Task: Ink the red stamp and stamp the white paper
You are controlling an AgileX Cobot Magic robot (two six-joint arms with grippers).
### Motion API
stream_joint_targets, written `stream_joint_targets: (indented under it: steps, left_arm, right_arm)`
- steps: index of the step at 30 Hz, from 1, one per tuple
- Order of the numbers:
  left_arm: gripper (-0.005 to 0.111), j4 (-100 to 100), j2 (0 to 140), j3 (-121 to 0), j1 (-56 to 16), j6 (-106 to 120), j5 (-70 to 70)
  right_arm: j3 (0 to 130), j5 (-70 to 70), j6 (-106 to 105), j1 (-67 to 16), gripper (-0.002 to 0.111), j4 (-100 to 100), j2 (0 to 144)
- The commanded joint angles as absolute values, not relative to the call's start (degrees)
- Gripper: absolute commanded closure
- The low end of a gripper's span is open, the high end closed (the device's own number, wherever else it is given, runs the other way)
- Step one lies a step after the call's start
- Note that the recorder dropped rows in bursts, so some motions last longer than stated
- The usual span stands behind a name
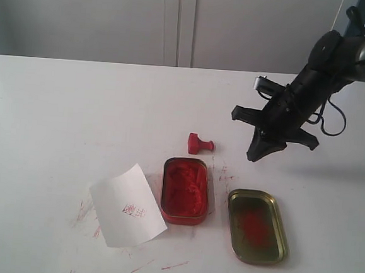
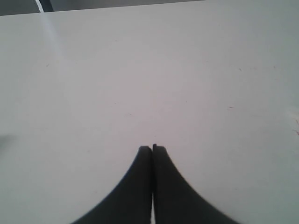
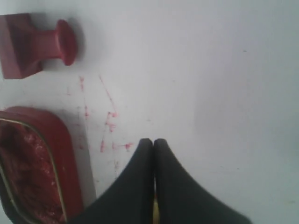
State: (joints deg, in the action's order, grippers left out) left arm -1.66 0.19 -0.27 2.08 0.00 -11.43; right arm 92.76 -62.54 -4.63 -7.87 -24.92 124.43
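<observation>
The right gripper (image 1: pixel 257 155), closed and empty, hangs near the red stamp (image 1: pixel 200 143) lying sideways; the left gripper (image 2: pixel 152 148) is likewise closed, empty.

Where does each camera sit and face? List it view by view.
Exterior: raised off the arms, looking down on the table, red stamp, ink tin, gold lid, white paper; right gripper shows.
Left wrist: on left arm, facing the table; shut left gripper shows.
Right wrist: above stamp and tin; shut gripper shows.
Shared by exterior and right wrist: stamp, tin.
</observation>
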Motion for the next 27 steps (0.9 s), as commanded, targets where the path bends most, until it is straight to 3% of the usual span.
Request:
stream_joint_targets:
  steps: [1, 8, 20, 27]
  left_arm:
    - [0.107, -1.7, 0.0, 0.0, 2.1, 0.0, -11.6]
    - [0.107, -1.7, 0.0, 0.0, 2.1, 0.0, -11.6]
    - [0.107, -1.7, 0.0, 0.0, 2.1, 0.0, -11.6]
    - [0.107, -1.7, 0.0, 0.0, 2.1, 0.0, -11.6]
  right_arm:
    - [92.6, -62.9, 3.8, -7.3, 0.108, -15.3, 122.2]
    - [92.6, -67.2, 8.2, -7.3, 0.108, -4.8, 119.2]
    - [92.5, -70.0, 5.4, -7.4, 0.108, -4.6, 114.3]
    - [85.6, -69.5, 2.0, -7.4, 0.108, -4.9, 109.2]
